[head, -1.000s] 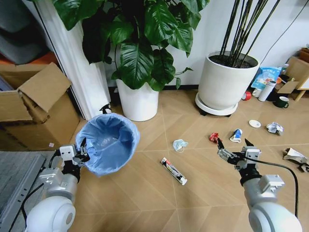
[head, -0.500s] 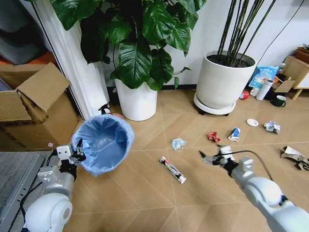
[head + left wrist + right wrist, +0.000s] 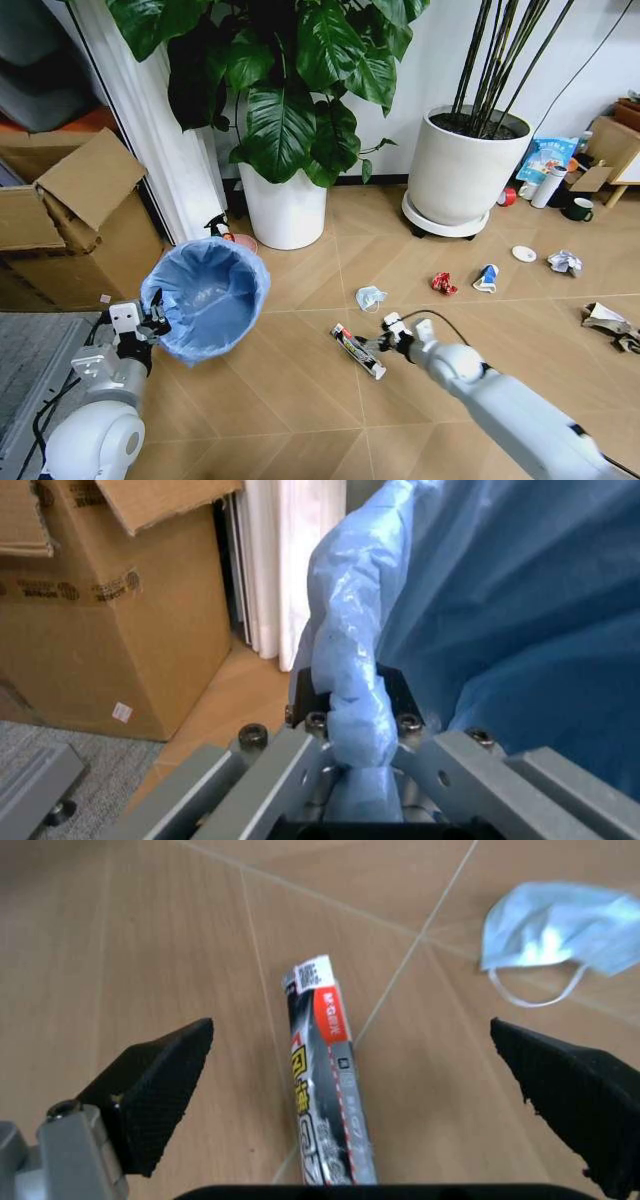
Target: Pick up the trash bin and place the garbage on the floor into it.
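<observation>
The trash bin (image 3: 205,298), lined with a crinkly light-blue bag, hangs at the left, and my left gripper (image 3: 150,322) is shut on its rim. The left wrist view shows that gripper (image 3: 350,697) pinching the bag-covered rim of the bin (image 3: 500,630). My right gripper (image 3: 378,336) is stretched out low over the floor, open, just at the flattened tube (image 3: 358,352). In the right wrist view the tube (image 3: 325,1087) lies between the spread fingers (image 3: 165,1087) of the right gripper (image 3: 355,1095). More garbage lies beyond: a red wrapper (image 3: 441,283), a crushed cup (image 3: 486,278), a white lid (image 3: 524,254) and crumpled paper (image 3: 565,262).
A light-blue face mask (image 3: 371,297) lies just beyond the tube. Two large white planters (image 3: 285,205) (image 3: 460,180) stand at the back wall. An open cardboard box (image 3: 70,230) is on the left. Brown paper (image 3: 605,318) lies far right. Bare wood floor spreads in front.
My right arm has reached forward and to the left, down to the tube, its gripper staying open. The left gripper keeps hold of the bin.
</observation>
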Motion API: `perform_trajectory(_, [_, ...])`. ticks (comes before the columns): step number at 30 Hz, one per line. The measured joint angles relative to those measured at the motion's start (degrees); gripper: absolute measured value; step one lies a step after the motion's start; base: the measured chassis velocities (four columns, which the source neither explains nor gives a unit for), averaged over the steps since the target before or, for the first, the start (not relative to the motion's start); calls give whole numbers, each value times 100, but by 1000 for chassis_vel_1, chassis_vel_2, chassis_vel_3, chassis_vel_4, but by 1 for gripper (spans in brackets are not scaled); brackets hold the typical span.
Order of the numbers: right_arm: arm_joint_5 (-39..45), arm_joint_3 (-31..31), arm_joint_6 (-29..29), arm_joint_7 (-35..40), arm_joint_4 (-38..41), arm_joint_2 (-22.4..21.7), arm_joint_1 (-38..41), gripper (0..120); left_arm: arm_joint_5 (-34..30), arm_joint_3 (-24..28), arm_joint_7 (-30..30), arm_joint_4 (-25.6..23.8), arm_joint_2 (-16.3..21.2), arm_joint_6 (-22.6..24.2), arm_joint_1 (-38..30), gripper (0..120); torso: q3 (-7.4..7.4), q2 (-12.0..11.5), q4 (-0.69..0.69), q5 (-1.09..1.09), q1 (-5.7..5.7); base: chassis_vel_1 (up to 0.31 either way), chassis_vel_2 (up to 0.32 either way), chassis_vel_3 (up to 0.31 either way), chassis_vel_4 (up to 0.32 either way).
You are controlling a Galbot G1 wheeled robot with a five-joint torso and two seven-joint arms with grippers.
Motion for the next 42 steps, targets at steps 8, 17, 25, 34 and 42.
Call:
perform_trajectory(8, [-76, -24, -15, -42, -896, 668, 155, 100, -205, 26, -66, 100, 122, 134, -83, 0, 0, 0, -2, -6, 0, 0, 0, 0, 0])
perform_trajectory(17, [-129, 21, -34, -71, -1259, 899, 227, 94, -240, 45, -68, 81, 136, 160, -99, 0, -1, 0, -1, -6, 0, 0, 0, 0, 0])
perform_trajectory(25, [-179, 42, -33, -86, -1473, 1016, 234, 70, -247, 35, -41, 58, 147, 161, -95, 0, -1, 1, -2, -4, 0, 0, 0, 0, 0])
perform_trajectory(34, [-330, 128, 2, -162, -1731, 1151, 262, 36, -263, 18, -30, -3, 161, 170, -91, 0, -1, 1, -1, -5, 0, 0, 0, 0, 0])
perform_trajectory(42, [-348, 339, 13, -68, -1532, 1120, 55, 6, -260, 52, -31, -33, 158, 188, -71, 0, -1, 1, -1, -4, -1, 0, 0, 0, 0])
